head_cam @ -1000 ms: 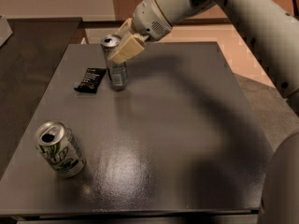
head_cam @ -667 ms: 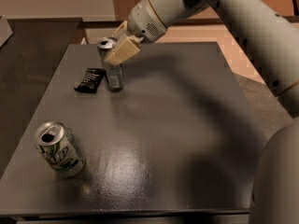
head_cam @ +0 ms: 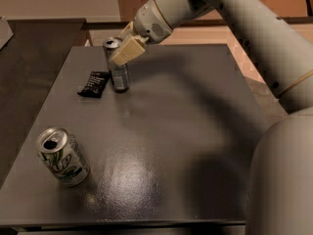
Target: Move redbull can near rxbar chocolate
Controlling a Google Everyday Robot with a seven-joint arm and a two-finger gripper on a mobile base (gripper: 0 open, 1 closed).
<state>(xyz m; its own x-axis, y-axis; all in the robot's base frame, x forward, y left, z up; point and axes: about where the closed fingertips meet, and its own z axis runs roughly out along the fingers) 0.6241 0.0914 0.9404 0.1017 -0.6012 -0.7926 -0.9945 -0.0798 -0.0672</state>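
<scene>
The redbull can [head_cam: 119, 77], a slim silver-grey can, stands upright at the far left of the dark table [head_cam: 186, 131]. It is just to the right of the rxbar chocolate [head_cam: 94, 83], a flat black wrapper, with a narrow gap between them. My gripper [head_cam: 119, 51] reaches in from the upper right and is shut on the can's upper part. One beige finger [head_cam: 127, 50] crosses the can's front and the other is hidden behind it. I cannot tell whether the can's base touches the table.
A wider silver can with green markings [head_cam: 62, 155] stands near the table's front left corner. My arm [head_cam: 234, 23] spans the upper right and its base [head_cam: 283, 180] fills the lower right. A darker counter [head_cam: 29, 58] lies to the left.
My gripper has moved slightly left with the redbull can in it, bringing the can closer to the rxbar chocolate. The green-marked can has not moved.
</scene>
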